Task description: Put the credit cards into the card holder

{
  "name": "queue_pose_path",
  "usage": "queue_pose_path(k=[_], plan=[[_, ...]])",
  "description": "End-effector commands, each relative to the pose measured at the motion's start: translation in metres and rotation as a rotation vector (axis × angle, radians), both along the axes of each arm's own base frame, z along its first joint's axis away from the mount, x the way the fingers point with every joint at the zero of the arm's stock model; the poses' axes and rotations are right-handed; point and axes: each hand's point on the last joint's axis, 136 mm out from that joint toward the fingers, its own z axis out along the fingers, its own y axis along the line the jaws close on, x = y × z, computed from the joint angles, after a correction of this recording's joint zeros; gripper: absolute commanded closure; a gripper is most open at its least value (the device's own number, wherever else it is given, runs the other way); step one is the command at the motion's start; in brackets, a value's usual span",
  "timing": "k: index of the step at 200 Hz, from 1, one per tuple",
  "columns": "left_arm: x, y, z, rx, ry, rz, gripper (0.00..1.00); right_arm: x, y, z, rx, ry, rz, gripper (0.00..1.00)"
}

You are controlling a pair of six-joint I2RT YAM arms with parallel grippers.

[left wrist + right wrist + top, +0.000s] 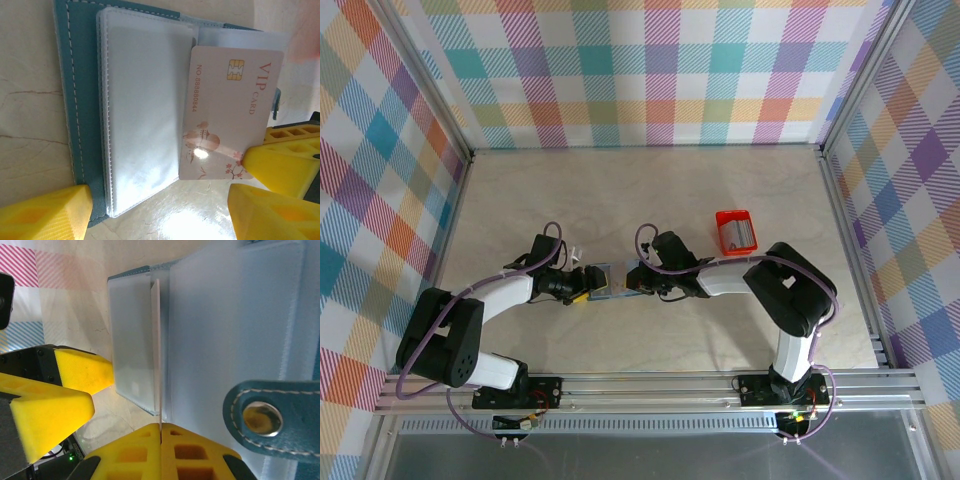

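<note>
The right gripper point(161, 434), at the bottom of the right wrist frame, is pinched on a credit card point(156, 340) that stands edge-on between two clear sleeves point(132, 340) of the open card holder point(297, 390) at centre. This looks like the insertion step, and next the card must slide flat into a pocket mouth. The left wrist view adds the card's printed face and the left gripper point(160, 212) at the bottom of its frame, jaws wide and gripping nothing, while the top view adds the red tray point(733, 214), upper right.

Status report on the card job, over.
Left hand open over card holder. Right hand shut on VIP card, edge at clear pockets. Spare cards in red tray. Nothing blocking.
</note>
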Motion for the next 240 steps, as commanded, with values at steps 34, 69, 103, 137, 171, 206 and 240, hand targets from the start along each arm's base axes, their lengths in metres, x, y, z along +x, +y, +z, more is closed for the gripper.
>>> queue_pose_path(k=[34,69,103,137,171,206,240], plan=[[0.002,0.003,-0.002,0.009,0.005,0.001,0.28,0.004,0.004,-0.004,0.0,0.036,-0.01,1.0],[0.003,0.003,-0.001,0.009,0.003,-0.001,0.27,0.004,-0.001,-0.012,-0.045,0.057,-0.025,1.0],[0.002,0.003,-0.001,0.011,0.004,-0.002,0.27,0.002,-0.005,-0.022,-0.082,0.084,-0.03,1.0],[0.002,0.003,0.0,0.01,0.002,0.0,0.27,0.001,-0.011,-0.024,-0.124,0.087,-0.044,1.0],[0.002,0.003,0.0,0.009,0.0,0.0,0.27,0.001,-0.014,-0.024,-0.144,0.094,-0.059,1.0],[0.002,0.003,0.0,0.008,0.0,-0.001,0.27,0.001,-0.015,-0.022,-0.153,0.093,-0.062,1.0],[0.002,0.003,0.001,0.008,-0.001,-0.001,0.27,-0.002,-0.012,-0.024,-0.153,0.111,-0.05,1.0]])
